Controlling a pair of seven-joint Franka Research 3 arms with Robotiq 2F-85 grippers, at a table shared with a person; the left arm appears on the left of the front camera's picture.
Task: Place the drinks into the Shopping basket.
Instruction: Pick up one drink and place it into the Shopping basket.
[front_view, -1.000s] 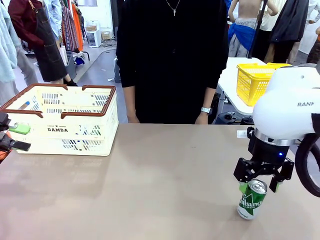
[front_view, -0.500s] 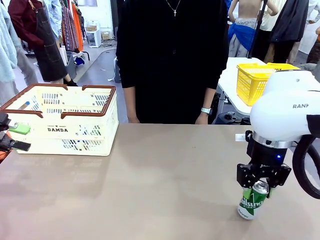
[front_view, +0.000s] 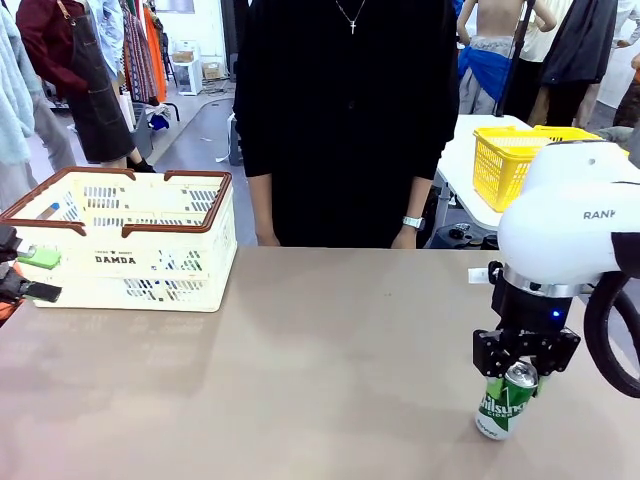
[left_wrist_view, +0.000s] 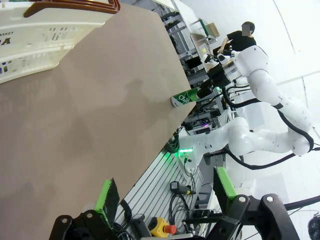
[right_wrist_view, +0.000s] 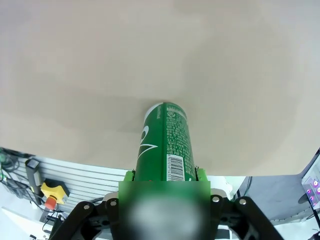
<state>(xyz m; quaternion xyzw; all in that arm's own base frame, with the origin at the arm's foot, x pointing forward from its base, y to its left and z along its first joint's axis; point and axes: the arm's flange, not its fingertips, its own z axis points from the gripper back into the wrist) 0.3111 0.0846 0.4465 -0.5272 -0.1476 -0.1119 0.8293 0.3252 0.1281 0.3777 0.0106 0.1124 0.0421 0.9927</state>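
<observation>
Across the wide beige table (front_view: 330, 350) we look at a person in black (front_view: 345, 120) standing at the far edge, with clothes racks behind. We count one green slim drink can with a silver top and white lettering (front_view: 505, 397) on the table, upright near our right front corner, well apart from the large cream-white slotted basket with brown rim and handles (front_view: 130, 238) at the far left, marked "DAMDA". Inside that basket we catch one small blue-and-white shape through the slots, too small to name. One yellow mesh basket (front_view: 512, 160) sits on a white table behind.

Our right gripper (front_view: 512, 375) comes straight down over the can, and its two green pads press the upper part of the can from either side: it is clamped on the can, and the can's base is on the table. In the right wrist view the green can (right_wrist_view: 165, 145) runs up between the two pads.

Our left gripper (left_wrist_view: 165, 192) hangs off the table's near left edge, its two green-padded fingers spread wide with nothing between them. From that wrist view we see the can (left_wrist_view: 184, 98) far off at the table edge.
</observation>
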